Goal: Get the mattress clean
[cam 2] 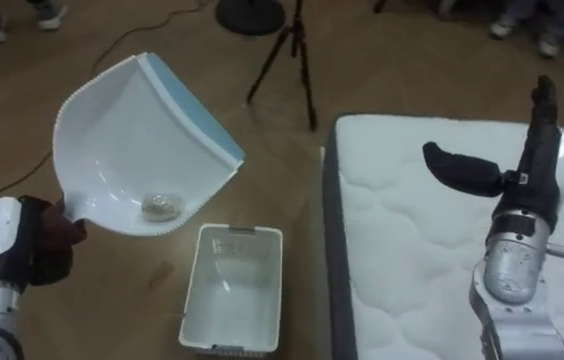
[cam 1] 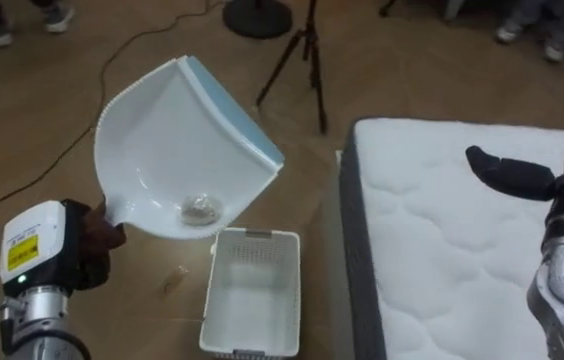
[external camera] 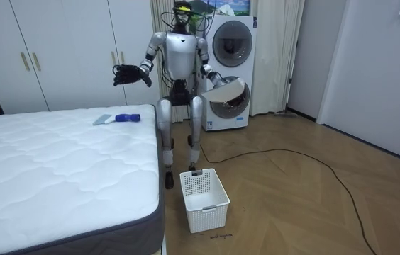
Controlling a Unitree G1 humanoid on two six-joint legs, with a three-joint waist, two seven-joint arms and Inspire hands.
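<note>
My left hand is shut on the handle of a white dustpan with a blue lip, held tilted above the floor. A small crumpled scrap lies in the pan's low end. Directly below stands a white plastic basket on the wooden floor, beside the bed. My right hand is raised over the white quilted mattress, open, with the thumb pointing left and nothing in it. In the room view I stand at the bed's corner, and a blue brush lies on the mattress near me.
A black tripod and a round stand base are on the floor ahead, with a cable trailing left. People's feet show along the far edge. A small scrap lies left of the basket. Washing machines and wardrobes are behind me.
</note>
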